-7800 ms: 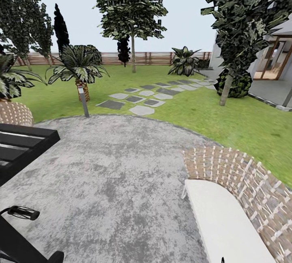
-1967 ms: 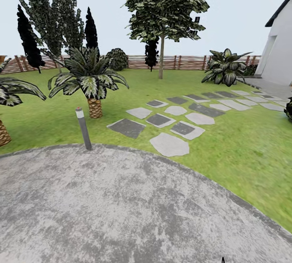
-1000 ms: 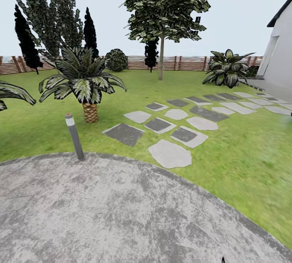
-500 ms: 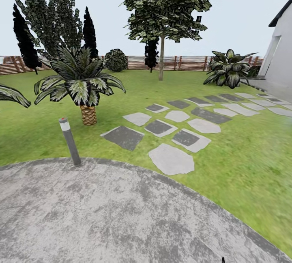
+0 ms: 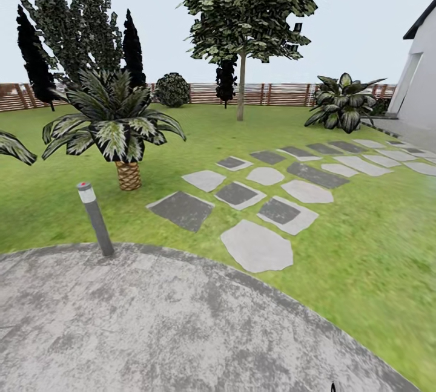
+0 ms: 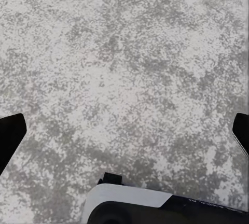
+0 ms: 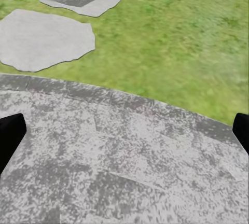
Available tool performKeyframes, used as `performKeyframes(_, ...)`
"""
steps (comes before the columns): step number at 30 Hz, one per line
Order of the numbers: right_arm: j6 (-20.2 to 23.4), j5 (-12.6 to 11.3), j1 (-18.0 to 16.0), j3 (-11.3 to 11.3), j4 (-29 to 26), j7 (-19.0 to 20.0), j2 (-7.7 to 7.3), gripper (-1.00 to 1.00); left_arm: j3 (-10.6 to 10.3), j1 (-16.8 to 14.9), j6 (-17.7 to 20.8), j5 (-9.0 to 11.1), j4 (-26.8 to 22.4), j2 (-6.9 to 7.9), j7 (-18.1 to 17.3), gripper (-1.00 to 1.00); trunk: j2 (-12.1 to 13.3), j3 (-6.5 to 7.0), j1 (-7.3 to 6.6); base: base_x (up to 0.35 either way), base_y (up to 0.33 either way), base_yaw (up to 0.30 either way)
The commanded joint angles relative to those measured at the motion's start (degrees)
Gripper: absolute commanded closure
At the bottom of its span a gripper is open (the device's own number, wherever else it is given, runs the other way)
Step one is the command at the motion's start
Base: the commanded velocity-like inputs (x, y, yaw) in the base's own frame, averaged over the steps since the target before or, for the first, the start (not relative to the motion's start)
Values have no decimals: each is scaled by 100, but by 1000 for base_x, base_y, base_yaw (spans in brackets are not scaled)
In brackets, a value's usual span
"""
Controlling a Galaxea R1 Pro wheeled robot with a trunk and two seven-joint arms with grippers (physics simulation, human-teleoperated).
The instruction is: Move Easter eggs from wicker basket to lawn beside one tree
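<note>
The wicker basket and the Easter eggs are out of view. In the head view the lawn [image 5: 363,247] spreads green beyond the grey patio, out to a brown slat fence [image 5: 272,94]. A tall tree [image 5: 241,86] with a pale straight trunk and a round leafy crown stands on the grass near the fence. My left gripper [image 6: 124,136] hangs open over bare paving, its black fingertips [image 6: 10,136] wide apart and empty. My right gripper [image 7: 124,130] is open too, empty, above the patio's curved edge where it meets the grass.
The round grey patio [image 5: 151,325] lies under me. A short bollard light [image 5: 95,218] stands at its rim, with a low palm [image 5: 115,126] behind it. Flat stepping stones [image 5: 257,247] cross the grass toward a white house wall [image 5: 421,77]. Dark conifers [image 5: 132,41] rise far left.
The camera has turned and rolled forward: the wicker chairs and dark table have left the view. The bollard, palm and stepping stones now sit lower and closer. Nothing in the garden itself moved.
</note>
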Motion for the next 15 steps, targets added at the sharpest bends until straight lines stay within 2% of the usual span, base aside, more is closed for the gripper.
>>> performKeyframes(1, -16, -8, -5, -8, 3, 4, 1, -100, 5, -4, -16, 12, 3, -1, -3, -100, -11, -12, 7, 337, -71, 0)
performKeyframes(15, -15, -8, -5, -8, 3, 4, 1, -100, 5, -7, -10, 12, 3, -1, -3, -100, -11, -12, 7, 337, -76, 0)
